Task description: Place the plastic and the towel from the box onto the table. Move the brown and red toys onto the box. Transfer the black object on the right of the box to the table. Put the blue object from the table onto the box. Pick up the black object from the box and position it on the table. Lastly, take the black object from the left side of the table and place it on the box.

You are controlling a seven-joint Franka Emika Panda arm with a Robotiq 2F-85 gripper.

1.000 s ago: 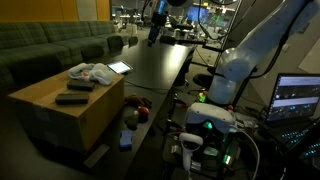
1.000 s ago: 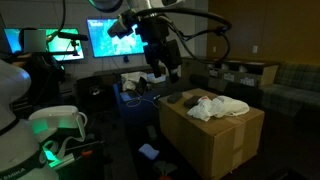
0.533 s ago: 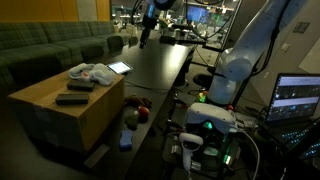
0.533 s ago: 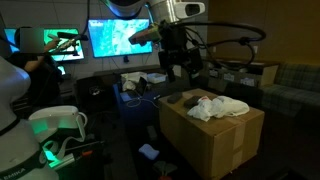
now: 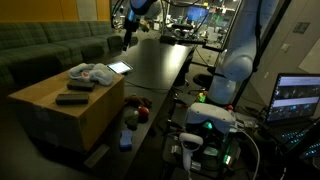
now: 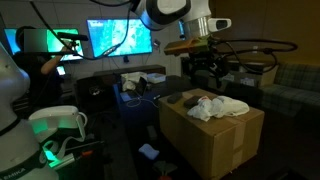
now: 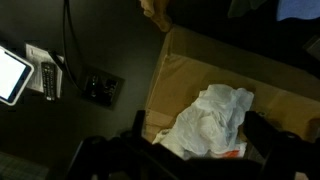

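Observation:
The tan box (image 5: 50,110) (image 6: 215,135) (image 7: 185,65) carries a crumpled white towel and plastic heap (image 5: 90,72) (image 6: 220,105) (image 7: 212,118). Two flat black objects (image 5: 80,85) (image 5: 70,99) also lie on its top. My gripper (image 5: 126,38) (image 6: 207,72) (image 7: 200,135) hangs open above the box, apart from it, and in the wrist view its dark fingers (image 7: 265,130) stand on either side of the heap. A red toy (image 5: 143,112) and a brown toy (image 5: 131,118) sit low beside the box. A pale-blue object (image 5: 125,139) lies just below them.
The long dark table (image 5: 155,65) runs past the box, with a lit tablet (image 5: 119,68) (image 7: 12,72) on it. A green couch (image 5: 50,45) stands behind. Lit monitors (image 6: 120,38), a laptop (image 5: 298,98) and the robot base (image 5: 205,125) with cables crowd the other side.
The arm has swung with its open gripper from over the far table towards the box and now hangs above the towel heap. Nothing on the box or table has moved.

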